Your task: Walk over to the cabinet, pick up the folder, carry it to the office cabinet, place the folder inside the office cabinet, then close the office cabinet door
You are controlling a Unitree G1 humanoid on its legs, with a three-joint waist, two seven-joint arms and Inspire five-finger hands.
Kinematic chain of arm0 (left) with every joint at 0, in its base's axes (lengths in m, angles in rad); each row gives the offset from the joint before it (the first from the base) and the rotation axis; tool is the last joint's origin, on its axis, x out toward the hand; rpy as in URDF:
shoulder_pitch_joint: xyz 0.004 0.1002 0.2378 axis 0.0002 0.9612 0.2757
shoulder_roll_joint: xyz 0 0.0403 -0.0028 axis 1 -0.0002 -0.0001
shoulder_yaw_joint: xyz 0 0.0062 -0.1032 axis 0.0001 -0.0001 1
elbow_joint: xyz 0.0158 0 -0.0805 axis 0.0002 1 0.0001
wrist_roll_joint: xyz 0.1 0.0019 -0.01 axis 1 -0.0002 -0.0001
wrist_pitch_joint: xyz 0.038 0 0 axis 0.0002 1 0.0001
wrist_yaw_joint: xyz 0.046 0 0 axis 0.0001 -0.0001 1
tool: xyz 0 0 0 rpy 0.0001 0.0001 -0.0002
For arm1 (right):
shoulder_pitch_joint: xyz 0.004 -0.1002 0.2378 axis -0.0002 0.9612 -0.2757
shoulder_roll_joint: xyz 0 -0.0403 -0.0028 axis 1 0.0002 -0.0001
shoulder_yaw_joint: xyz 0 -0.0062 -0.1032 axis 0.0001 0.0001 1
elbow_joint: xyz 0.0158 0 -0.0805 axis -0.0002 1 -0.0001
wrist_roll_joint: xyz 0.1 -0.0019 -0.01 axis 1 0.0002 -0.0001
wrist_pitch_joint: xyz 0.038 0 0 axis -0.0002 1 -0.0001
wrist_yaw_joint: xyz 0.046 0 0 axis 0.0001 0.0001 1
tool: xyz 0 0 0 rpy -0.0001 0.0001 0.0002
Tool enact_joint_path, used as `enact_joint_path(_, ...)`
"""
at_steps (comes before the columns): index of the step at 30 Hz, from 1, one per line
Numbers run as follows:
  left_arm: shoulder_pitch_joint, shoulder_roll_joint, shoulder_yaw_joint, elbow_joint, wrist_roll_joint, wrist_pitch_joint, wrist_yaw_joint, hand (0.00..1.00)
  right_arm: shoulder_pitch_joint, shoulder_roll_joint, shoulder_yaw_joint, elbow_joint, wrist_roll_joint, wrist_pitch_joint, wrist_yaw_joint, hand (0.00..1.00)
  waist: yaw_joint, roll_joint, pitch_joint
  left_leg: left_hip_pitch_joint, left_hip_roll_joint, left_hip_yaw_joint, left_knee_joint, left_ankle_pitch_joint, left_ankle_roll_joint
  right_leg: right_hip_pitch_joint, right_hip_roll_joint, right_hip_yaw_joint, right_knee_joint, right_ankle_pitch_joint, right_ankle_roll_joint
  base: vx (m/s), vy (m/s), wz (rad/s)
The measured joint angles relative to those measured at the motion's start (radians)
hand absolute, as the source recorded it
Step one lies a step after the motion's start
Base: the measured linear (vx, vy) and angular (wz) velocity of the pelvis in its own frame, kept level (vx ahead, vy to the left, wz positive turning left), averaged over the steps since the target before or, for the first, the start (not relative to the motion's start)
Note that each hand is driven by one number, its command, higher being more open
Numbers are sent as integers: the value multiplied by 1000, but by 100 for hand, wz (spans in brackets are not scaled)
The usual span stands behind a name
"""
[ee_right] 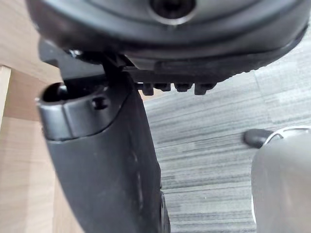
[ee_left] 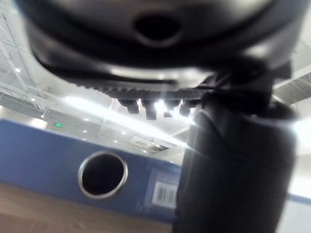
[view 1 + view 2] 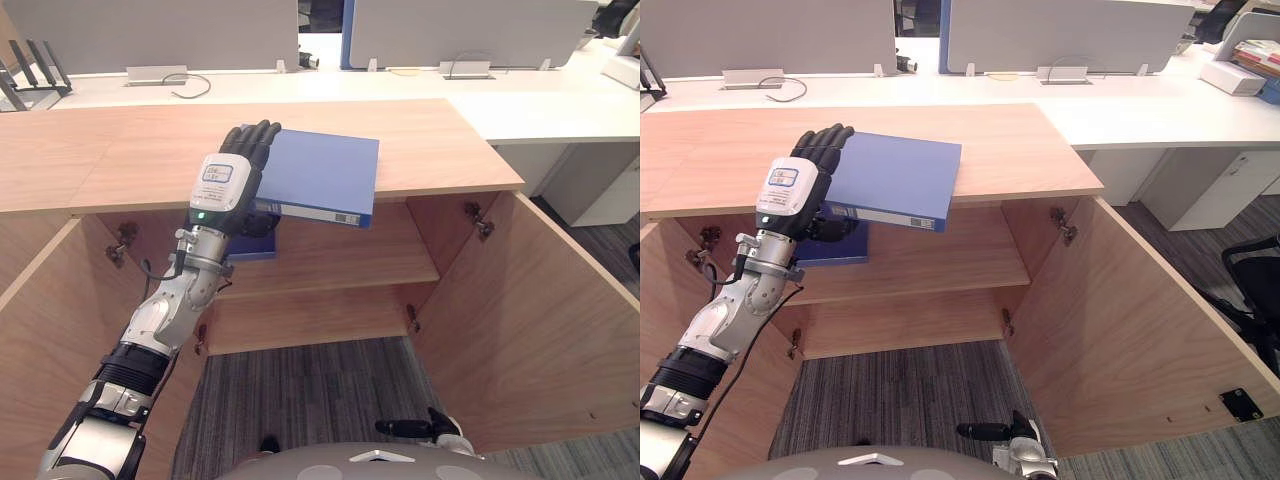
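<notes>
A blue folder (image 3: pixel 325 175) lies flat across the front edge of the wooden cabinet top (image 3: pixel 440 140), its spine jutting out over the open compartment. My left hand (image 3: pixel 235 170) is open around its left end, fingers laid over the cover and thumb (image 2: pixel 233 170) underneath. The left wrist view shows the folder's spine (image 2: pixel 48 150) with its round finger hole and a barcode label. My right hand (image 3: pixel 425 428) hangs low over the carpet, relaxed and holding nothing.
The cabinet stands open below, with doors swung out on the left (image 3: pixel 40 330) and right (image 3: pixel 540 320). A flat blue object (image 3: pixel 252 245) lies on the inner shelf (image 3: pixel 350 260) under my left hand. White desks with partitions (image 3: pixel 450 30) stand behind.
</notes>
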Motion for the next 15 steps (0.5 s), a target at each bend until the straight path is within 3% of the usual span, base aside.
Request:
enact_joint_path(5, -57, 35, -70, 55, -2, -1, -46, 100, -4, -2, 1, 0, 0, 0, 13, 100, -21, 2, -1, 4, 12, 0, 2, 1, 1, -6, 8, -15, 3, 37, 23, 50, -43, -8)
enact_joint_path(8, -76, 42, -98, 59, -7, -2, -76, 100, -6, -7, 2, -1, 0, 0, 14, 100, -26, 14, -1, 14, 44, 4, 2, 2, 0, -11, 36, -17, 2, 84, 24, 0, -42, -17)
enact_joint_path(14, -133, 44, -125, 103, -92, -6, -150, 100, -4, -24, 0, -2, 1, 16, 21, 100, -47, 36, 4, 16, 49, 7, 2, 3, 0, -24, 33, -21, 10, 96, 34, -60, -11, -11)
enact_joint_path(15, -146, 44, -129, 121, -110, -5, -164, 0, -5, -28, -1, -3, 1, 17, 25, 100, -51, 42, 7, 16, 48, 7, 1, 5, 2, -27, 32, -21, 10, 96, 34, -108, 2, -9)
